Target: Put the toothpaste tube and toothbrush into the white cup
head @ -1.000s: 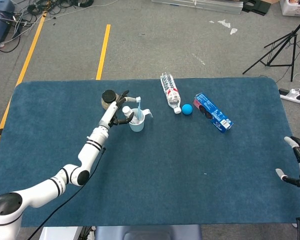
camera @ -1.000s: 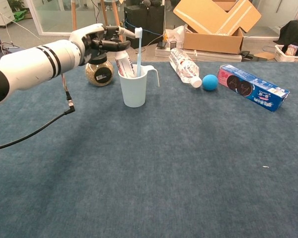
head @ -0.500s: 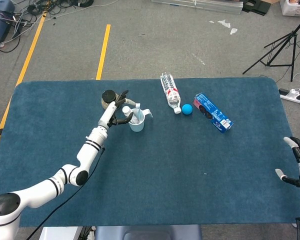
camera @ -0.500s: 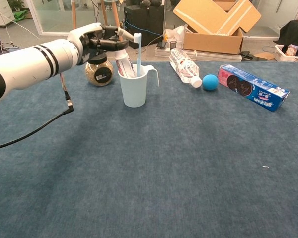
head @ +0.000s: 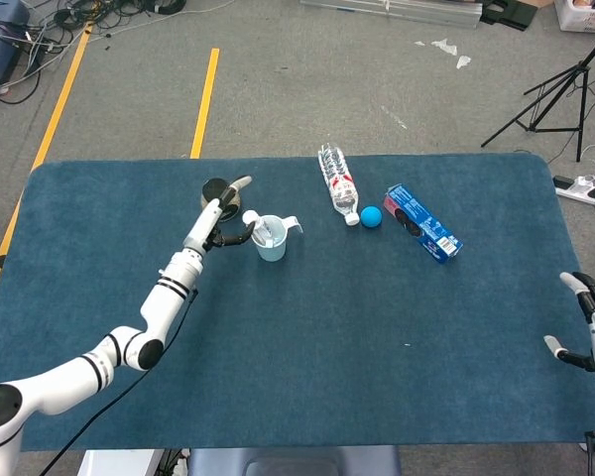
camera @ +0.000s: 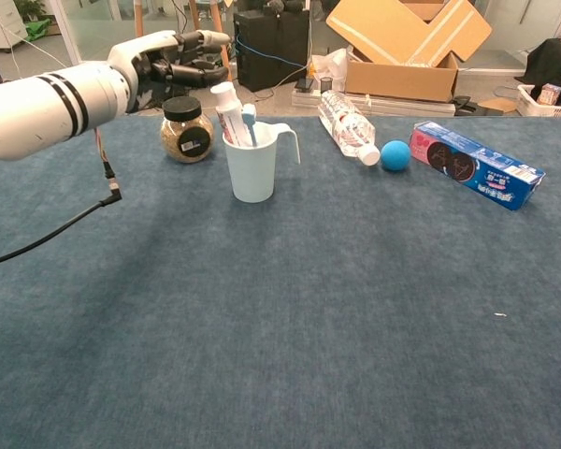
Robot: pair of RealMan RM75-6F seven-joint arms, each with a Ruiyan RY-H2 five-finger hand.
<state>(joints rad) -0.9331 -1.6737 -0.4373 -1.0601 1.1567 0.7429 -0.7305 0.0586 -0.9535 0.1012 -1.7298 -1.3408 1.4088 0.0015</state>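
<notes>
Even, bright indoor light falls from above on the blue table [head: 307,337], leaving only soft, short shadows (faintest under the left arm [camera: 47,98] in the chest view), with no glare, sharp focus throughout and slight bending at the far edges.

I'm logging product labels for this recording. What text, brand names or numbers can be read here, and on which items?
No text can be read in either view.
blue box: white print along its side, too blurred to read.
water bottle: label too blurred.
toothpaste tube: red and white print, illegible.
jar: small white sticker on its black label, too small to read.
</notes>
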